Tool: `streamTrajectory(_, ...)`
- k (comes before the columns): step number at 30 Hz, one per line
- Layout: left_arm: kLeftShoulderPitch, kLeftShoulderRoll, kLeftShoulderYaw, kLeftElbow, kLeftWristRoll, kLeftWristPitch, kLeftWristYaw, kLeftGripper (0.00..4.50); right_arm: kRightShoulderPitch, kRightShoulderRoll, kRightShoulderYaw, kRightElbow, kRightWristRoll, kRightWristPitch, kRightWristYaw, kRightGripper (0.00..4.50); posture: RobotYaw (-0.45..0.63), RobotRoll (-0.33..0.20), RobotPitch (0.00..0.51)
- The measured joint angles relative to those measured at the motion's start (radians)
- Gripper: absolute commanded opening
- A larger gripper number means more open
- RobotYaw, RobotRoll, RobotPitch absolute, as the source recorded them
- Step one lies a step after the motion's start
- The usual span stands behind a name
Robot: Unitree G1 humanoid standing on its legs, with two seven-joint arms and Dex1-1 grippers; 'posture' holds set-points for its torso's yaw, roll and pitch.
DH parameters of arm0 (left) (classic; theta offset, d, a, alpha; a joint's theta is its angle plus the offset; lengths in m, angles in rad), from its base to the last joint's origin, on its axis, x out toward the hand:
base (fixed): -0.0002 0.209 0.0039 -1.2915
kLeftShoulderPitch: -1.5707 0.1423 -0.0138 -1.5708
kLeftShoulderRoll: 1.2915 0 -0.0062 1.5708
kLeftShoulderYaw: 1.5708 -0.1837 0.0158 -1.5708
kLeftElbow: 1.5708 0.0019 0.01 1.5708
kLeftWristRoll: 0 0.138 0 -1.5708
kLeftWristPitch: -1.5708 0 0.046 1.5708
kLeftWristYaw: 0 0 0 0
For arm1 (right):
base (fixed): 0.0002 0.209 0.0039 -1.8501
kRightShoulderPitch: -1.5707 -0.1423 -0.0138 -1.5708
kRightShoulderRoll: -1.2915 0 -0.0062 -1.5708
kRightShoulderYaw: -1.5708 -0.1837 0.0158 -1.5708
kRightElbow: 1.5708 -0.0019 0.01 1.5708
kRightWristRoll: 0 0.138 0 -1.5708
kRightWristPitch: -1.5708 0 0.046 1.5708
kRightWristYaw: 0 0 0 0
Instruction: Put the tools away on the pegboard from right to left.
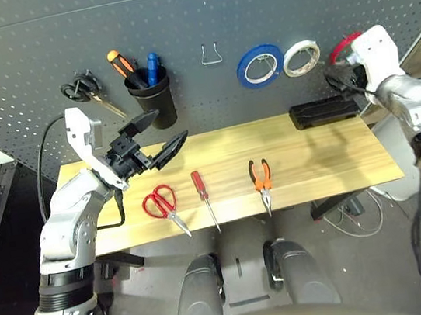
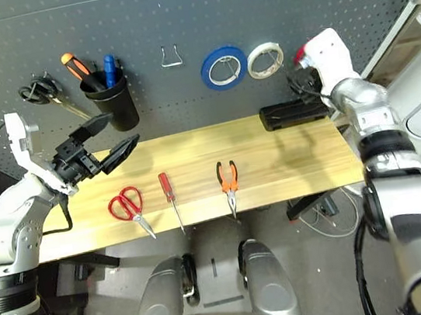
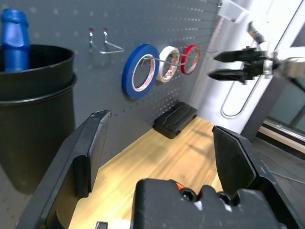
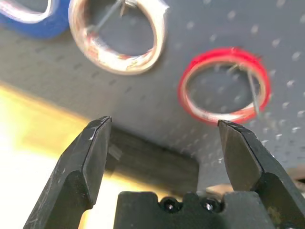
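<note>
Red tape ring (image 4: pixel 224 86) hangs already on the pegboard (image 1: pixel 251 3) near its right edge, both grippers spread empty, while pliers (image 1: pixel 260 178), screwdriver (image 1: pixel 201 190) and red-handled scissors (image 1: pixel 160 204) wait along the desk's front edge.

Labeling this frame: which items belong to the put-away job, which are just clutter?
Job:
red tape ring, hung on pegboard
orange-handled pliers
red-handled screwdriver
red-handled scissors

Clutter:
blue tape roll
white tape roll
black-handled scissors
black cup
black case
</note>
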Motion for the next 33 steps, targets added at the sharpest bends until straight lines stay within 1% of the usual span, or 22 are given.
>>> streamTrajectory(2,0.001,0.008,-0.001,0.001,0.000,0.004,-0.010,4.50,0.086,-0.068,-0.032,-0.174,0.081,0.171,0.079,4.46,-0.06,0.000,0.105)
streamTrajectory(4,0.001,0.014,-0.009,0.002,0.000,0.006,-0.023,4.50,0.135,-0.099,-0.056,-0.289,0.135,0.297,0.111,4.46,-0.06,0.000,0.103)
streamTrajectory(6,0.001,0.015,-0.015,0.003,0.000,0.007,-0.032,4.50,0.168,-0.102,-0.060,-0.352,0.166,0.382,0.119,4.46,-0.07,0.000,0.103)
streamTrajectory(8,0.003,0.018,-0.020,0.009,0.001,0.007,-0.043,4.50,0.196,-0.092,-0.042,-0.397,0.179,0.461,0.114,4.46,-0.06,0.000,0.106)
streamTrajectory(10,0.009,0.026,-0.026,0.013,0.005,0.007,-0.052,4.50,0.212,-0.041,-0.012,-0.429,0.182,0.541,0.077,4.46,-0.05,0.000,0.106)
streamTrajectory(13,0.019,0.030,-0.048,0.013,0.018,0.007,-0.057,4.50,0.206,0.096,0.041,-0.437,0.182,0.652,-0.013,4.46,-0.04,0.000,0.107)
streamTrajectory(15,0.034,0.037,-0.057,0.013,0.023,0.007,-0.060,4.50,0.196,0.163,0.074,-0.431,0.181,0.696,-0.060,4.46,-0.03,0.000,0.110)
streamTrajectory(18,0.040,0.041,-0.059,0.013,0.035,0.007,-0.060,4.50,0.136,0.254,0.081,-0.379,0.166,0.746,-0.145,4.46,-0.01,0.000,0.111)
streamTrajectory(20,0.042,0.041,-0.066,0.013,0.042,0.007,-0.060,4.50,0.100,0.336,0.085,-0.332,0.152,0.791,-0.218,4.46,-0.01,0.000,0.115)
streamTrajectory(22,0.048,0.041,-0.069,0.012,0.045,0.007,-0.060,4.50,0.090,0.392,0.089,-0.299,0.140,0.830,-0.272,4.46,-0.01,0.000,0.117)
streamTrajectory(24,0.054,0.041,-0.075,0.012,0.050,0.007,-0.059,4.50,0.080,0.447,0.089,-0.262,0.122,0.872,-0.336,4.46,-0.01,0.000,0.132)
streamTrajectory(25,0.056,0.041,-0.076,0.012,0.053,0.007,-0.059,4.50,0.067,0.477,0.085,-0.239,0.110,0.891,-0.373,4.46,-0.01,0.000,0.132)
streamTrajectory(26,0.056,0.041,-0.079,0.012,0.054,0.007,-0.060,4.50,0.057,0.502,0.083,-0.228,0.102,0.903,-0.399,4.46,-0.02,0.000,0.144)
streamTrajectory(28,0.058,0.041,-0.087,0.011,0.057,0.007,-0.060,4.50,0.024,0.554,0.083,-0.194,0.087,0.925,-0.449,4.46,-0.02,0.000,0.153)
streamTrajectory(32,0.076,0.041,-0.101,0.008,0.058,0.007,-0.064,4.50,-0.023,0.625,0.075,-0.124,0.070,0.918,-0.520,4.46,-0.03,0.000,0.174)
streamTrajectory(33,0.078,0.041,-0.107,0.008,0.059,0.007,-0.067,4.50,-0.028,0.636,0.075,-0.112,0.066,0.912,-0.530,4.46,-0.03,0.000,0.186)
